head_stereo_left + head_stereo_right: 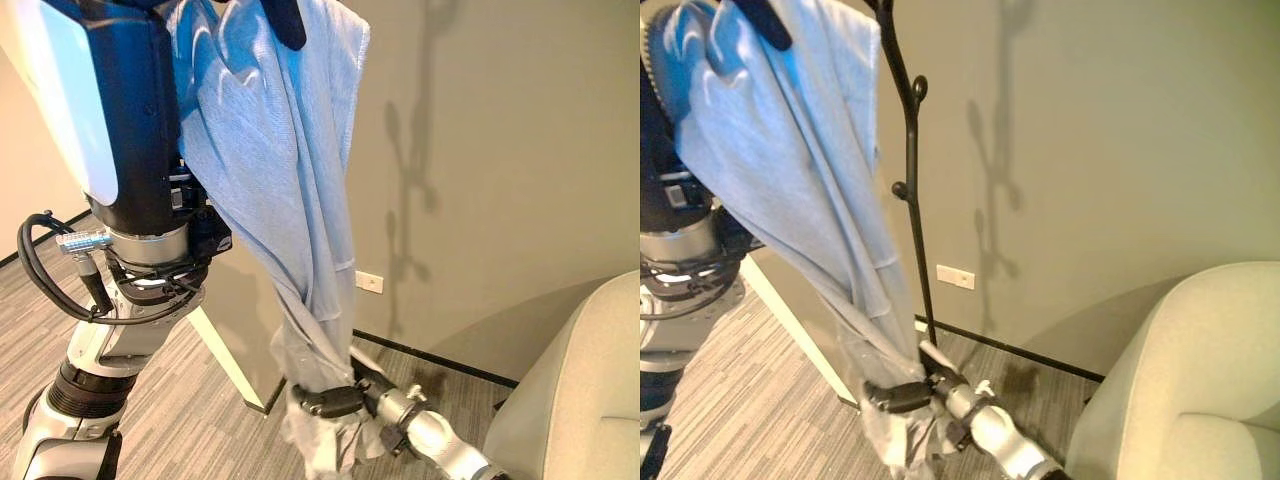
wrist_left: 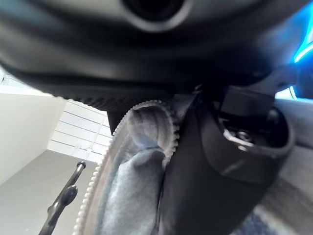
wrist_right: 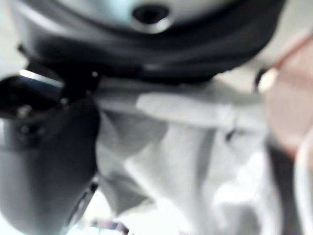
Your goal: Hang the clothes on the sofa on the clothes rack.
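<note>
Your raised left hand [image 2: 195, 166] clamps the pale blue fabric garment [image 1: 280, 150] up high; your low right hand [image 1: 902, 397] is curled round its lower end beside the thin black metal clothes rack [image 1: 912, 180]

- Room evenly and softly lit; the plain beige wall [image 1: 1120, 150] carries a faint, soft-edged shadow of the thin black metal clothes rack [image 1: 910, 150].
- Bright glare on the glossy white-and-black left arm casing [image 1: 75, 100] at close range.
- The pale blue draped cloth garment [image 1: 290, 180] reads clearly, folds shaded.
- Left wrist view dim, foreground dark and out of focus.
- Right wrist view heavily blurred throughout, pale cloth washed out.
</note>
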